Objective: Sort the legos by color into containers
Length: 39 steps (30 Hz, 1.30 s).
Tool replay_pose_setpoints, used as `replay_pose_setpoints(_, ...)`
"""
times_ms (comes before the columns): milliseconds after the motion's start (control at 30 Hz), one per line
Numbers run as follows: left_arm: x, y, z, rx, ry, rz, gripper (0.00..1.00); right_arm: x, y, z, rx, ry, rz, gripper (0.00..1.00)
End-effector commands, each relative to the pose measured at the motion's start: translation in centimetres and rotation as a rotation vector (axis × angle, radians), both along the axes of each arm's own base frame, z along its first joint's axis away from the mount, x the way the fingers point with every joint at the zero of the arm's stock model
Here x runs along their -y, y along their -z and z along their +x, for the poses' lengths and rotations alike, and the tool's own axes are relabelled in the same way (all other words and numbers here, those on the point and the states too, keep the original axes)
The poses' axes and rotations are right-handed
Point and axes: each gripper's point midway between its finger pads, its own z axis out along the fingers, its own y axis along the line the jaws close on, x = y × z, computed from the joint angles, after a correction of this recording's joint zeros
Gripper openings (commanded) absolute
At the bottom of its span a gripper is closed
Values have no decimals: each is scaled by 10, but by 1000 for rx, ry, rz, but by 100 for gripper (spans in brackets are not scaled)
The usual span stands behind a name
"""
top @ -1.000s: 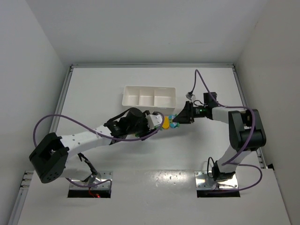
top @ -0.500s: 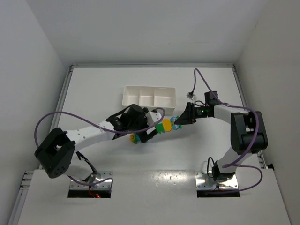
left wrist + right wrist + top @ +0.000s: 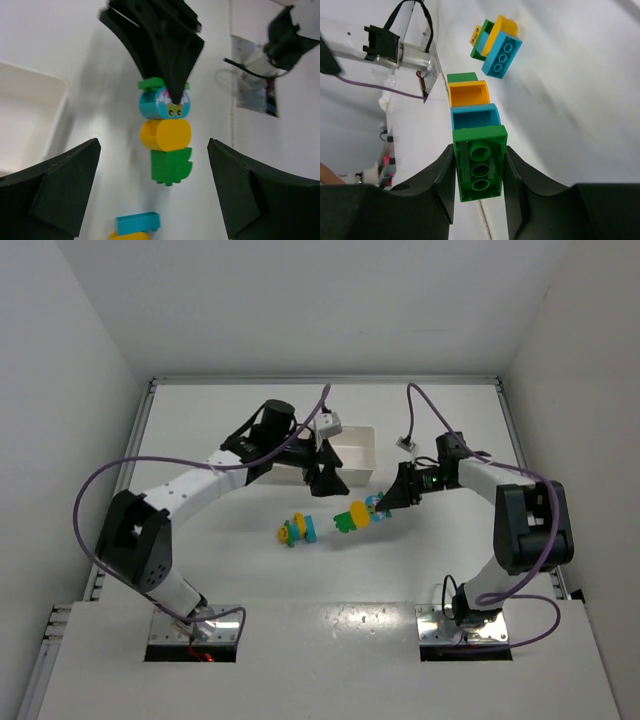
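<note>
A small loose clump of yellow, green and cyan plastic bricks lies on the white table, nearer the arm bases than the left gripper. That gripper's black fingers are spread wide, gripping nothing, at the middle of the front wall of the white low-walled plastic tray, which the arm partly hides. Right of the clump and apart from it, a joined row of green, yellow, cyan and green bricks sits outside the tray, near its front wall, and the right gripper pinches the green brick at the row's right end, fingers pressed against its sides.
</note>
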Motion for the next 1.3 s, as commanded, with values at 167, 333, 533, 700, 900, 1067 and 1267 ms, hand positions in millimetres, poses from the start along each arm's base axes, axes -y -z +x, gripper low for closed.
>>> replay_pose_setpoints(167, 10, 24, -31, -310, 234, -51, 95, -23, -58, 15, 270, -118, 92, 0)
replay_pose_setpoints(333, 10, 32, -20, -307, 204, -27, 94, -33, -69, 10, 285, -158, 122, 0)
replay_pose_setpoints(533, 12, 42, -13, -307, 193, -7, 64, -40, -80, 12, 288, -163, 141, 0)
replay_pose_setpoints(700, 1, 59, -27, -349, 220, 53, 36, -36, -82, 27, 322, -130, 134, 0)
replay_pose_setpoints(900, -19, 72, -36, -338, 237, 110, 10, -27, -80, 41, 337, -87, 110, 0)
replay_pose_setpoints(1067, -37, 93, -35, -322, 196, 190, 28, -24, -70, 41, 308, -75, 107, 0)
replay_pose_setpoints(1267, -33, 81, -18, -322, 150, 136, 72, -27, -72, 36, 297, -93, 121, 0)
